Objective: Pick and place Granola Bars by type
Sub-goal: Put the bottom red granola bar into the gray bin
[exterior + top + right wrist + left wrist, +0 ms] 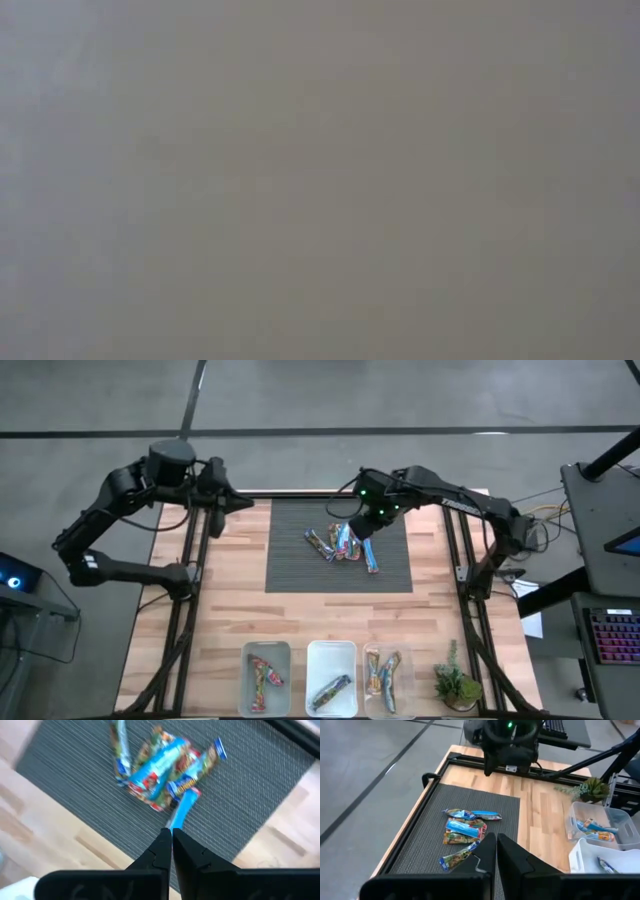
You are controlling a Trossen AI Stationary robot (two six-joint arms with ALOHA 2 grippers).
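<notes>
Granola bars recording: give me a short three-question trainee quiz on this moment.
1. True or false: the right gripper is shut on a blue-wrapped bar at the pile of granola bars.
2. How many clear bins stand along the table edge? A) two B) three C) four
3. Where does the left gripper wait?

Key: 1 false; 2 B; 3 shut, above the table's left side, off the dark mat.

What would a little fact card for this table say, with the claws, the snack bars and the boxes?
left claw: shut, empty, waiting at the table's left edge
right claw: shut, over the pile's edge, holding nothing
granola bar pile: loose heap on the dark mat
left bin: two bars
middle bin: one bar
right bin: two bars
potted plant: beside the right bin
low view: blank
</notes>
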